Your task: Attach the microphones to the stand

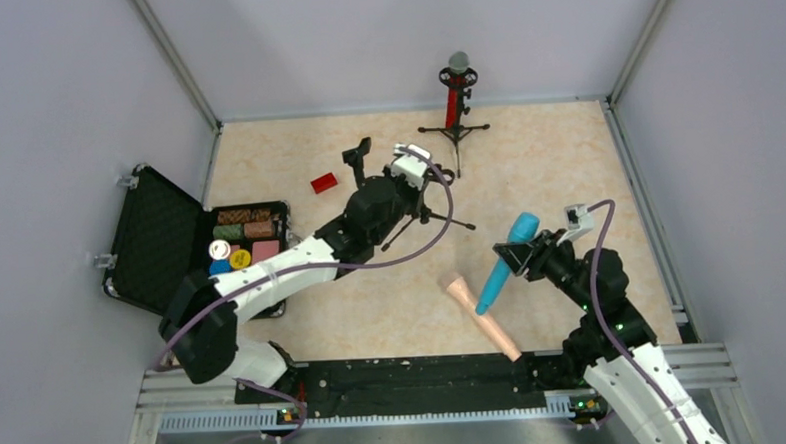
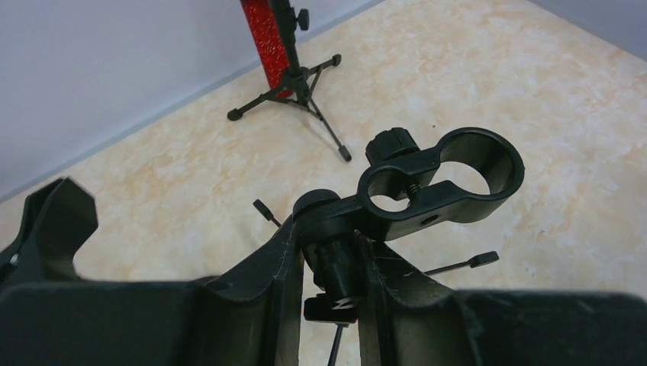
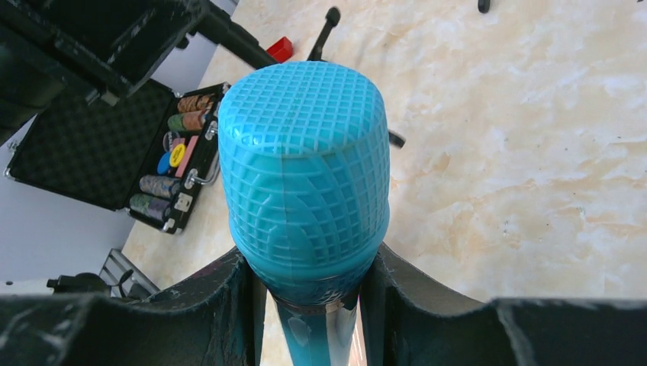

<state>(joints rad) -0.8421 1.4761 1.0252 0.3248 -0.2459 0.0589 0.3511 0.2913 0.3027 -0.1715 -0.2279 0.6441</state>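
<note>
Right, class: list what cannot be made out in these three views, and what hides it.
Left wrist view: head of the red microphone, cut off by the top edge.
Right wrist view: handle of the cyan microphone, mostly behind the right gripper.
Top view: left gripper on the stand, hidden under its wrist.

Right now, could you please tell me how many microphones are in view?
3: the red microphone in the far stand, the cyan microphone in the right gripper, the peach microphone lying on the table. None seems hidden.
</note>
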